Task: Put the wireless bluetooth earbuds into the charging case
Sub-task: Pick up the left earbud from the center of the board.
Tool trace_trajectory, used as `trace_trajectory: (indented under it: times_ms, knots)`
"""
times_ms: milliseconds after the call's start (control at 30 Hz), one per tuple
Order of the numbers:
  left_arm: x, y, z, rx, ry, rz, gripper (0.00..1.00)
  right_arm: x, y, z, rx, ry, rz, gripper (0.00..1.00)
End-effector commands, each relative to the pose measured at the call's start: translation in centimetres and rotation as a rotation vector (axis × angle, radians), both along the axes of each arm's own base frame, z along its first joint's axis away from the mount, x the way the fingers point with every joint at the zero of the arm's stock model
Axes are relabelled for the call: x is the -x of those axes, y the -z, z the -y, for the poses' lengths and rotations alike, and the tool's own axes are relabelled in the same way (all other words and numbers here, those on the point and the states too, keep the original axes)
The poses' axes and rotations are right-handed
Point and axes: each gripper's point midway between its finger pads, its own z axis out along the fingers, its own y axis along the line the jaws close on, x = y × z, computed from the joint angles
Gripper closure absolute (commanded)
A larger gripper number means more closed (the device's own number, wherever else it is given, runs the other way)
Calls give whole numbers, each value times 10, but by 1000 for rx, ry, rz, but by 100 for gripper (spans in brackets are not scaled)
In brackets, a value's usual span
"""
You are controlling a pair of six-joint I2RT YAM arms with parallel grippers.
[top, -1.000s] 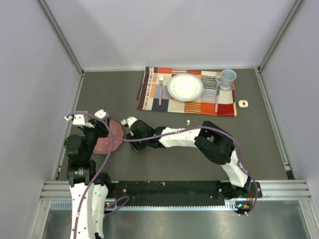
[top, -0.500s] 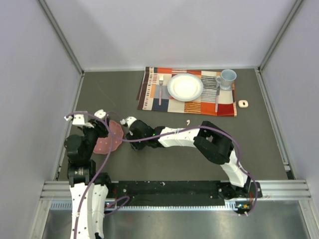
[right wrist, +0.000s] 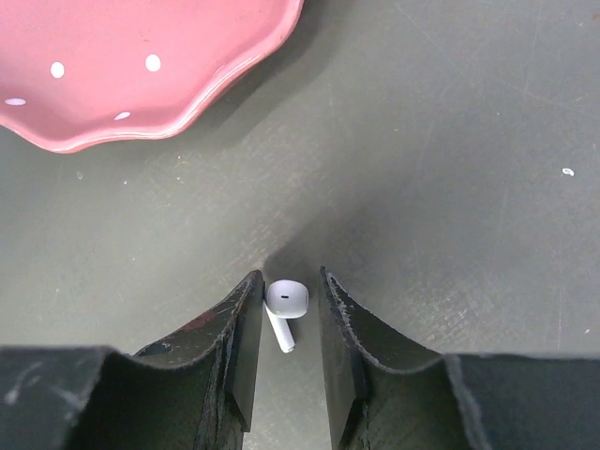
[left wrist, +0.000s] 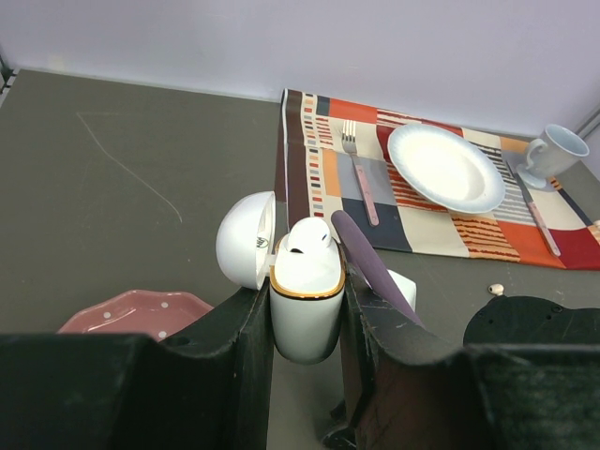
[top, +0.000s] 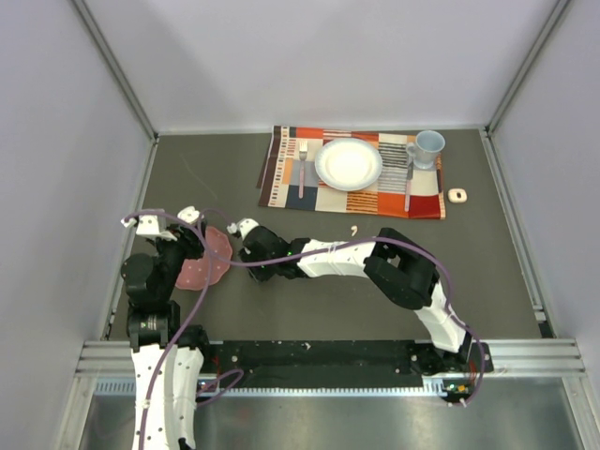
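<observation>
Clamping the open charging case (left wrist: 305,323) upright, your left end effector (left wrist: 303,300) carries one earbud (left wrist: 307,236) seated inside, while your right end effector (right wrist: 289,275) stands slightly apart around a second earbud (right wrist: 287,298) on the table (right wrist: 422,141).

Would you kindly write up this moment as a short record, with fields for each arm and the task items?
left gripper: fingers shut on the charging case, held upright
case lid: open, swung back to one side
first earbud: sitting in the case's opening
right gripper: open, fingers straddling the second earbud with a slight gap on each side
second earbud: lying on the table, apart from the pink dish
step not yet done: grasp on the second earbud
</observation>
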Motion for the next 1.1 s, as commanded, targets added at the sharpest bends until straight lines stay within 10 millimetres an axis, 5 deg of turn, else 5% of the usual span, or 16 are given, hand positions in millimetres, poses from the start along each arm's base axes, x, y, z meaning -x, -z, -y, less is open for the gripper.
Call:
trace_trajectory:
  times_ms: [0, 200, 1067]
  knots:
    - [1, -17, 2, -6, 12, 60, 100, 5, 18, 6, 46, 40, -27, 69]
    - [1, -16, 3, -4, 17, 55, 100, 7, 19, 7, 44, 38, -39, 60]
    - [0, -15, 4, -1, 26, 58, 100, 12, 21, 20, 91, 29, 0, 61]
